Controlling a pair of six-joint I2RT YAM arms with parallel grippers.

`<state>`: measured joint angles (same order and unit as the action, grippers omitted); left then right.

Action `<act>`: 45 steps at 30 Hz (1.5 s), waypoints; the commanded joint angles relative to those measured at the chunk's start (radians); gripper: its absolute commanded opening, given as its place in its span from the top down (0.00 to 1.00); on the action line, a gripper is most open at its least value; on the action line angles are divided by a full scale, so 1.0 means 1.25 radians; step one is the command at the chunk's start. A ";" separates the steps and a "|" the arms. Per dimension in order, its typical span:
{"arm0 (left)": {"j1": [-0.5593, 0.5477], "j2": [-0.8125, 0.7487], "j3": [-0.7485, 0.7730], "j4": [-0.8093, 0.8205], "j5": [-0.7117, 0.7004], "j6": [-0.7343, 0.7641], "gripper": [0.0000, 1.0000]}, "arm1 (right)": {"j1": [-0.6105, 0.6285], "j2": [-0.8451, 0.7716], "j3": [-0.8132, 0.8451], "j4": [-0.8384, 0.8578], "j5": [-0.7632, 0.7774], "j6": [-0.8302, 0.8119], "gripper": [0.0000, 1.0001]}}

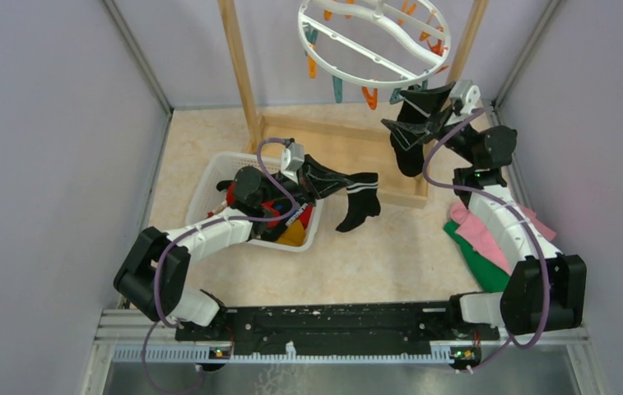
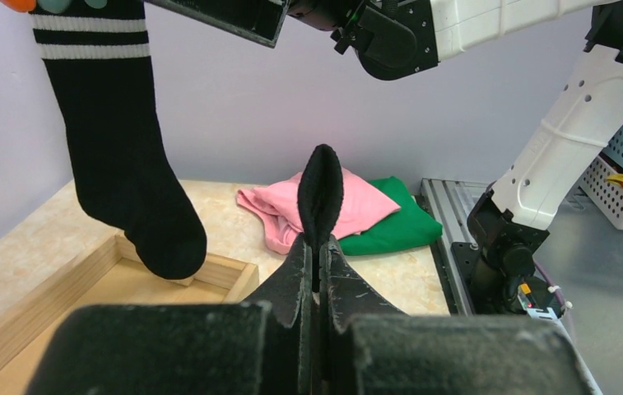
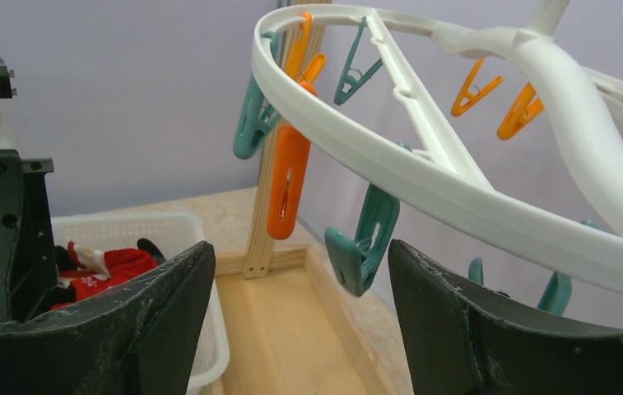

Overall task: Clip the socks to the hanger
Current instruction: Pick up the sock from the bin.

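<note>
- left fingers (image 2: 287, 284): pinched shut on the held sock (image 1: 359, 204), a black one with white cuff stripes, just right of the basket (image 1: 209, 177).
- held sock: runs out past the fingertips toward the right arm, then bends toward the near edge. Cannot tell whether its toe touches the bench (image 1: 374, 255).
- hung sock (image 2: 118, 140): black, pegged at the striped cuff. Its long axis is vertical, cuff up, toe down and turned right, over the wooden tray (image 2: 221, 267).
- right fingers (image 3: 151, 304): spread wide, holding nothing, just under the hanger (image 3: 423, 188) rim, with a teal peg (image 3: 363, 243) between them.
- hanger: ring tilted, orange and teal pegs dangling.
- basket holds a red sock (image 1: 271, 206) and a yellow sock (image 1: 294, 234).
</note>
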<state>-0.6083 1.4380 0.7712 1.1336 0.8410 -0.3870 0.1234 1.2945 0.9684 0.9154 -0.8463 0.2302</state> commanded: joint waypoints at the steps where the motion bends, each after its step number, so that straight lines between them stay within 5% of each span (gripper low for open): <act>1: 0.000 -0.015 0.031 0.036 0.014 0.016 1.00 | -0.026 -0.005 0.051 -0.059 -0.077 0.008 0.22; 20: 0.000 -0.008 0.035 0.044 0.017 0.023 1.00 | -0.029 0.083 0.133 0.000 -0.075 0.084 0.21; 40: 0.000 0.011 0.063 0.047 0.025 0.019 1.00 | -0.029 0.084 0.142 0.051 -0.063 0.134 0.40; 45: 0.000 0.001 0.064 0.041 0.020 0.021 1.00 | -0.032 0.048 0.104 0.002 -0.087 0.098 0.23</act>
<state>-0.6083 1.4498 0.8165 1.1355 0.8497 -0.3687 0.0933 1.4132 1.0958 0.9306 -0.9394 0.3843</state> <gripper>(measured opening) 0.015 0.722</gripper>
